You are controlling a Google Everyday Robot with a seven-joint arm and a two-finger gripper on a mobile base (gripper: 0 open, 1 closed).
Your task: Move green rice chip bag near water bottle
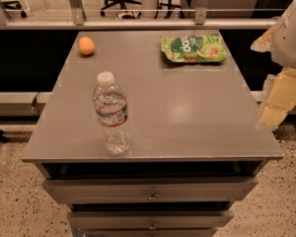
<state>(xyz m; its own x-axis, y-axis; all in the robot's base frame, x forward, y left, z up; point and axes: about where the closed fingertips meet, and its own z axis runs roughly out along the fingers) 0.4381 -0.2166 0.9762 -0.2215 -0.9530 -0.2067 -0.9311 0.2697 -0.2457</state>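
A flat grey metal surface [187,112], the top of a low cabinet, carries three things. The water bottle [111,113], clear ribbed plastic with a white screw cap and a thin label band with a reddish stripe, stands upright near the front left edge. The green rice chip bag [193,49], a crinkly bright-green pouch with a darker round logo, white lettering and orange-tan chip pictures, lies flat at the back right corner, diagonally across from the bottle and well apart from it; its lettering is hard to read. A small round orange fruit [86,46] rests at the back left. The end effector [277,100], a pale cream-yellow blocky piece, hangs just off the right edge of the surface, apart from all three things. The picture's right border cuts part of it off, and I cannot tell whether it is open or closed. Above it, a white rounded arm segment [292,33] is cropped as well. Below the surface sit grey drawer fronts [150,189] with small handles, the lowest cut off at the bottom. Behind, only the wheeled base of a black office chair [119,1] shows.
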